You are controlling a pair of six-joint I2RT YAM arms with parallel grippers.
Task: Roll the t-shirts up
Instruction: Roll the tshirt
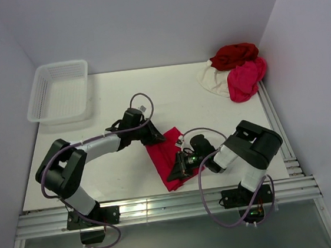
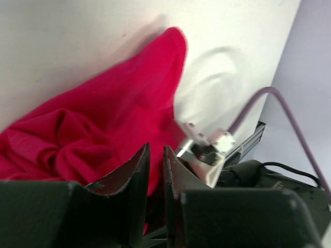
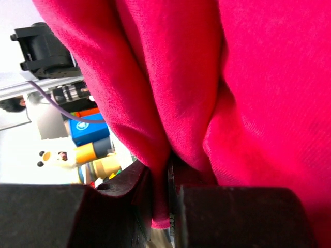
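Crimson t-shirt (image 1: 168, 162): one item, crumpled on the white desk (image 1: 200, 111). It lies close to the near edge, between the two arms and about midway across the desk's width. The cloth is bunched into soft folds. In the left wrist view one lobe runs out flat over the desk top.

Right arm (image 1: 245, 148): base at the near right, forearm reaching leftward to the near-right side of the crimson t-shirt. Right jaws: clenched on that shirt. The right wrist view shows a fold of the cloth pinched between the two fingers (image 3: 119, 206), with more cloth draped over them and filling most of the view.

Left arm (image 1: 97, 149): base at the near left, forearm reaching rightward to the shirt's far-left corner. Left jaws: drawn close together with only a thin slit between them, tips at the cloth. Cannot tell whether any cloth is caught in the slit. A purple cable (image 1: 142, 100) loops above the wrist.

Heap of three shirts, far right corner of the desk, all touching and well apart from the crimson one:
- dark red shirt (image 1: 235, 54), at the back and on top
- pink shirt (image 1: 246, 79), in front, beside the right wall
- cream-white shirt (image 1: 213, 79), on the left, partly beneath the others

Basket (image 1: 60, 90): white plastic mesh, upright, in the far left corner of the desk.
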